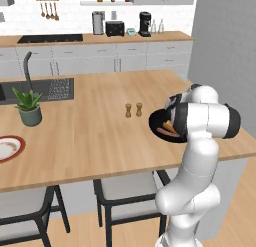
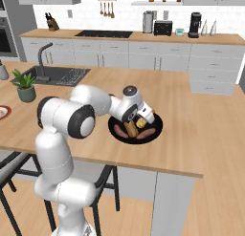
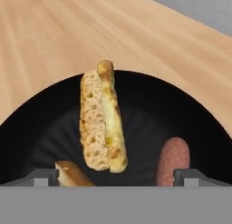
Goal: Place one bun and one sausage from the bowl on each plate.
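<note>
Hand view: the claw (image 3: 116,177) hangs close over the shallow round black bowl (image 3: 41,128), its two dark tips spread wide and gripping nothing; between them lies a long split bun (image 3: 102,116) with a porous tan crumb and a glossy golden crust, a smooth reddish-brown sausage (image 3: 172,160) with rounded ends beside the right tip, and a second crusty piece by the left tip. Right base view: the bowl sits on the pale wood-grain tabletop (image 2: 191,130) near its front edge. Left base view: a white plate (image 1: 8,148) with a broad red rim lies flat far off at the left edge.
</note>
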Robot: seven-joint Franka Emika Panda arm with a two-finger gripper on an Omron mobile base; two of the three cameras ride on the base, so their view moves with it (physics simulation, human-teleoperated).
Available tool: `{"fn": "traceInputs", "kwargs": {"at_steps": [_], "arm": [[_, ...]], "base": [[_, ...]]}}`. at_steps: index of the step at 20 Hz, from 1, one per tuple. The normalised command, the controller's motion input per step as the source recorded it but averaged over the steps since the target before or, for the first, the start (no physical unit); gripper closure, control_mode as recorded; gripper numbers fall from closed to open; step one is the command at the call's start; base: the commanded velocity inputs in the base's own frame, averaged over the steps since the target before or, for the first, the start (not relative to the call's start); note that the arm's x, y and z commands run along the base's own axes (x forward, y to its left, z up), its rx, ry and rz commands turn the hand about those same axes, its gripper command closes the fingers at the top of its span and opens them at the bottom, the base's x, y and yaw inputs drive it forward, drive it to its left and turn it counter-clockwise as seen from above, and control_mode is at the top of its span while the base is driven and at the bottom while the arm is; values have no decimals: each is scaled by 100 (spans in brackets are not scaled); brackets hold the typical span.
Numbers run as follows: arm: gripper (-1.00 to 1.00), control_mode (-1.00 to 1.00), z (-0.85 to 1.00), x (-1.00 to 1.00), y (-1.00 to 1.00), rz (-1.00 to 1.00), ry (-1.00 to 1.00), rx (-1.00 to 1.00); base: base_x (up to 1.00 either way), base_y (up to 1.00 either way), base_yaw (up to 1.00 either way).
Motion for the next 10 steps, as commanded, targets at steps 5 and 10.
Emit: {"fn": "traceInputs", "kwargs": {"at_steps": [5, 10], "arm": [[-100, -100, -22, 18, 0, 0, 0, 0], [-100, -100, -27, 29, 0, 0, 0, 0]], "base": [[0, 0, 0], [0, 0, 0]]}}
